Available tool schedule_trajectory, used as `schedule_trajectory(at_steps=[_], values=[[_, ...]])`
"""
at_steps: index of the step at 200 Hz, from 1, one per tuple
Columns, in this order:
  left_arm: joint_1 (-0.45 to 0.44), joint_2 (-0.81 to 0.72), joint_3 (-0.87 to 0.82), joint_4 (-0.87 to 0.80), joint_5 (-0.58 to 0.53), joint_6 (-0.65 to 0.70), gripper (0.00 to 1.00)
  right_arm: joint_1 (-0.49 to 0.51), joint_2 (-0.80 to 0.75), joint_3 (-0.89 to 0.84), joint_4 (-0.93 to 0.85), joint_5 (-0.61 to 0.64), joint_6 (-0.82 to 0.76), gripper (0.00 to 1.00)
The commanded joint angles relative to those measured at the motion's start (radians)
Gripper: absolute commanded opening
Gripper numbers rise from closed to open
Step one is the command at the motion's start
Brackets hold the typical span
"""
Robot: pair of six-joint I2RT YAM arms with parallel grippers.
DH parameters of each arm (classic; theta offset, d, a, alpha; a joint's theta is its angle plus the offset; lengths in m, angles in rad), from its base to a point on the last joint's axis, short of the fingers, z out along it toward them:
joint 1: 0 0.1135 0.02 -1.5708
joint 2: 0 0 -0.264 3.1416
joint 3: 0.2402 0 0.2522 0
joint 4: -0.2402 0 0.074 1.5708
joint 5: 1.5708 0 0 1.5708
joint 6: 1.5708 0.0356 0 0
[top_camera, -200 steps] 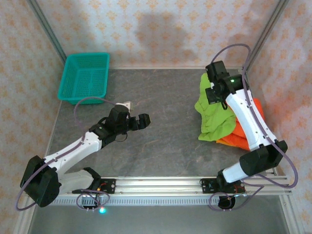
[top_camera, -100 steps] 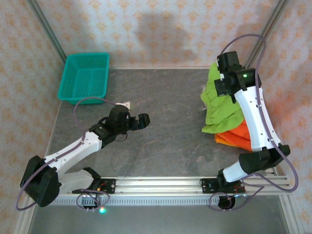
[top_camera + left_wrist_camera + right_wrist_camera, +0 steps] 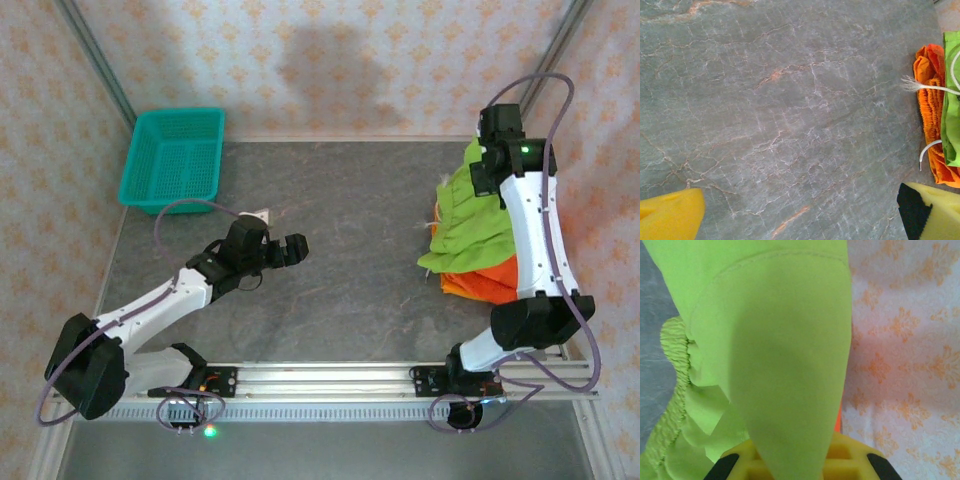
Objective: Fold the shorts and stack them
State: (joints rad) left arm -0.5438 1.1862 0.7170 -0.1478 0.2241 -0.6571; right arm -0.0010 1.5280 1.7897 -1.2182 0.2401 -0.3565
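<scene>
1 green shorts (image 3: 468, 222); 1 teal basket (image 3: 136, 160)

1. Top external camera: fixed high, above and behind the arm bases, facing down and forward. It stands well back and takes in the whole table (image 3: 340, 200), the teal basket (image 3: 172, 158) and the patterned walls (image 3: 300, 60).
2. Left wrist camera: close over the grey tabletop, looking down between the spread fingers of the left gripper (image 3: 800, 212) towards the table's right side.
3. Right wrist camera: very near, with the lime green shorts (image 3: 780, 365) hanging against the lens and wall beside them.
4. Shared ground: the top and left wrist views both show the orange shorts (image 3: 932, 125) with the green pair over them. All three views show the green pair.
</scene>
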Motion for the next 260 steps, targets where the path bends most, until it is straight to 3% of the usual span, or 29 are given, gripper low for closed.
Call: schedule_trajectory(at_steps=[1, 68, 111, 115, 129, 148, 176, 201, 212, 224, 260], values=[[-0.006, 0.009, 0.032, -0.031, -0.023, -0.001, 1.0, -0.043, 0.012, -0.046, 0.089, 0.066, -0.032, 0.0], [-0.006, 0.037, 0.043, -0.035, -0.023, 0.008, 1.0, -0.08, 0.037, -0.175, 0.252, 0.206, -0.13, 0.05], [-0.007, 0.043, 0.043, -0.023, -0.024, 0.003, 1.0, -0.102, 0.058, -0.285, 0.423, 0.361, -0.177, 0.08], [-0.007, 0.041, 0.042, -0.023, -0.024, 0.002, 1.0, -0.106, 0.063, -0.286, 0.432, 0.367, -0.171, 0.14], [-0.006, 0.036, 0.041, -0.023, -0.025, 0.002, 1.0, -0.128, 0.084, -0.284, 0.44, 0.382, -0.145, 0.49], [-0.006, 0.029, 0.041, -0.029, -0.025, 0.005, 1.0, -0.15, 0.099, -0.257, 0.429, 0.403, -0.082, 0.59], [-0.006, 0.014, 0.033, -0.035, -0.033, 0.008, 1.0, -0.166, 0.018, -0.204, 0.377, 0.148, 0.121, 0.96], [-0.005, 0.014, 0.022, -0.024, -0.038, -0.001, 1.0, -0.164, -0.109, -0.26, 0.391, -0.24, 0.29, 1.0], [-0.006, 0.019, 0.021, -0.017, -0.035, -0.005, 1.0, -0.139, -0.141, -0.292, 0.39, -0.348, 0.35, 0.99], [-0.005, 0.023, 0.019, -0.015, -0.033, -0.009, 1.0, -0.065, -0.165, -0.329, 0.372, -0.346, 0.356, 0.98], [-0.006, 0.032, 0.01, -0.008, -0.034, -0.018, 1.0, 0.147, -0.16, -0.441, 0.285, -0.168, 0.386, 0.98]])
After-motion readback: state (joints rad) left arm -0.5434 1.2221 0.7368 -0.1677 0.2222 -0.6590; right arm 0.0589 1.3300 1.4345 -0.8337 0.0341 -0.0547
